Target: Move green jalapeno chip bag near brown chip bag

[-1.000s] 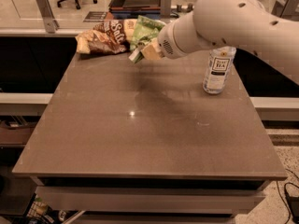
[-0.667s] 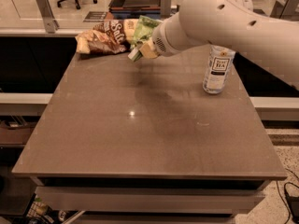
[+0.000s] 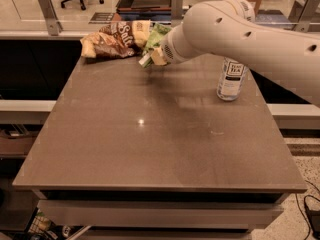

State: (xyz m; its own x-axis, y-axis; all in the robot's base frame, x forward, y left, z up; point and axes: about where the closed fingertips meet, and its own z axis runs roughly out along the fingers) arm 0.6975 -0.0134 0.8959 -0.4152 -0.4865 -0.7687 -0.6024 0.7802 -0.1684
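The green jalapeno chip bag is at the table's far edge, right beside the brown chip bag, which lies flat at the far left with its cream ends showing. My gripper is at the end of the big white arm and is shut on the green bag's lower end. It holds the bag tilted, just above the tabletop. The arm hides the bag's right side.
A white tea can stands upright at the far right of the brown table, under the arm. Behind the table are a railing, a dark tray and an office chair.
The arm's upper part has swung left and slightly lower. The gripper and green bag have stayed almost in place beside the brown bag.
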